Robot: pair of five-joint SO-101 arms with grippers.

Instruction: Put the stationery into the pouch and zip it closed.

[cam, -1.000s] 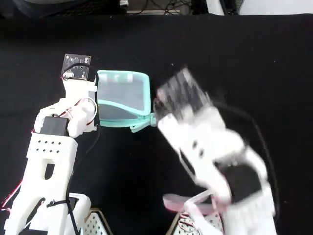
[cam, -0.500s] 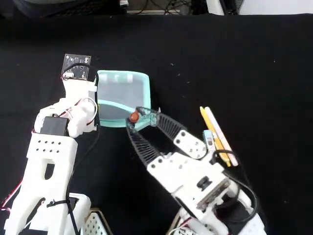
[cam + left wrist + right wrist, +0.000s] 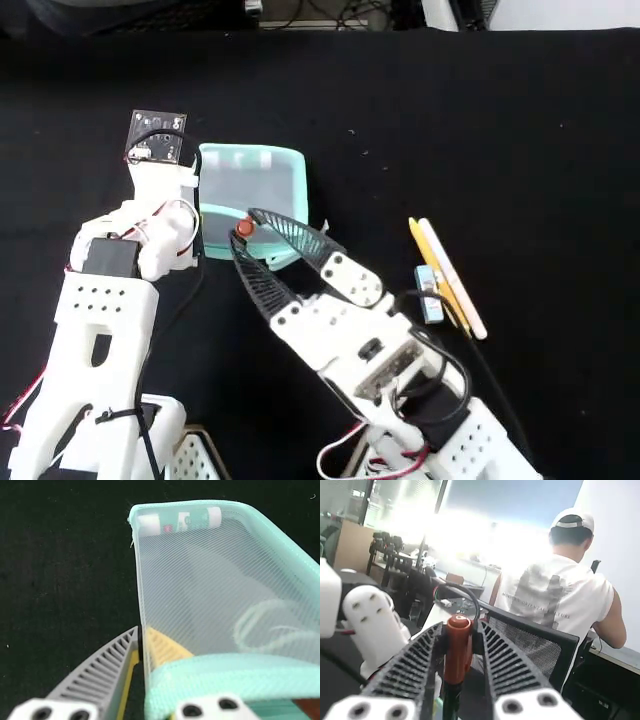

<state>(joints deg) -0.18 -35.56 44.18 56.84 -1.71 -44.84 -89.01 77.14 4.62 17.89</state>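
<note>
A mint-green mesh pouch (image 3: 262, 185) lies on the black table, its zip edge facing the arms. My left gripper (image 3: 197, 212) is shut on the pouch's left edge; in the left wrist view the mesh wall (image 3: 210, 590) rises from between its fingers (image 3: 105, 675), and a white item (image 3: 177, 520) lies at the pouch's far end. My right gripper (image 3: 242, 229) is shut on a pen with a red-orange cap (image 3: 245, 229), its tip at the pouch's front edge. The right wrist view has the pen (image 3: 456, 652) upright between the fingers (image 3: 410, 670).
To the right on the table lie a yellow pencil (image 3: 420, 240), a white pen (image 3: 455, 282) and a small blue item (image 3: 429, 292), close together. The black cloth (image 3: 480, 130) is bare behind them. A person sits with their back turned in the room behind.
The right arm turned and moved a little left and up from beside the pouch, carrying the red-capped pen, and now has it at the pouch's front edge. The left arm stayed still.
</note>
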